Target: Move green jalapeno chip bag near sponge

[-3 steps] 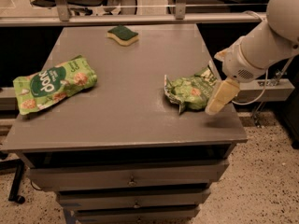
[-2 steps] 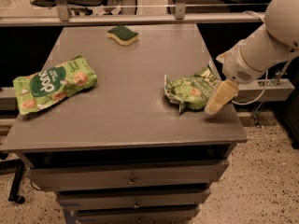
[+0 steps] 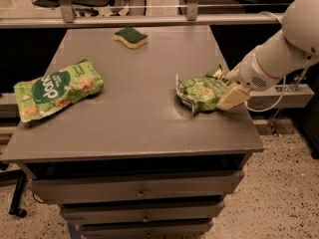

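Note:
The green jalapeno chip bag [image 3: 198, 91] lies crumpled on the right side of the grey table [image 3: 134, 128], with its torn silvery edge facing left. My gripper [image 3: 223, 90] comes in from the right on the white arm. It is closing around the bag's right end, with a cream finger [image 3: 233, 97] at the front and the other behind the bag. The bag rests on the table. The sponge [image 3: 130, 37], dark green over yellow, lies at the far edge of the table, well beyond the bag and to its left.
A larger smooth light-green pouch [image 3: 57, 89] lies on the table's left side. A rail with posts [image 3: 149, 20] runs behind the far edge. Drawers [image 3: 139, 190] sit under the tabletop. A white cable [image 3: 279, 96] hangs to the right.
The front finger has shifted slightly inward against the bag. The bag has shifted slightly; the sponge and pouch have not moved.

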`<act>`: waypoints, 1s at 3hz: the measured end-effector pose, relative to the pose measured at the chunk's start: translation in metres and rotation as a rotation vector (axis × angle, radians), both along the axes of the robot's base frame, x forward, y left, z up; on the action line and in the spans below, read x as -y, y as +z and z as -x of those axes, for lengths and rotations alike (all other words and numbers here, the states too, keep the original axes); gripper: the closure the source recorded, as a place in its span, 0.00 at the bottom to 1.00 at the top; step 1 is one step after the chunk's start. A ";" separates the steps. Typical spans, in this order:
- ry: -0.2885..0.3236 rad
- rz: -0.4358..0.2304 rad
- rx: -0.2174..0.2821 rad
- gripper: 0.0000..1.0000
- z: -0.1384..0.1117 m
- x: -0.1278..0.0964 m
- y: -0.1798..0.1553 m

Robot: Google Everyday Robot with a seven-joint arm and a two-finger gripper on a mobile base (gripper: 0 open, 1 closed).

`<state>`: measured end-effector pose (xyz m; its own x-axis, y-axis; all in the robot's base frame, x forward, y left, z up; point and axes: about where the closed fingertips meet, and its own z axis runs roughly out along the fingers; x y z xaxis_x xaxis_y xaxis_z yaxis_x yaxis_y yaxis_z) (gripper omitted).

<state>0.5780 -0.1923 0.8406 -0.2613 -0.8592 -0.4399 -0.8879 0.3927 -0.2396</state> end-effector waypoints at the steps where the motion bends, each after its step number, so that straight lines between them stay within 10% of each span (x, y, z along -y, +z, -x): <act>1: -0.011 -0.032 -0.001 0.63 -0.002 -0.002 0.006; 3: -0.002 -0.100 0.065 1.00 -0.002 -0.016 0.046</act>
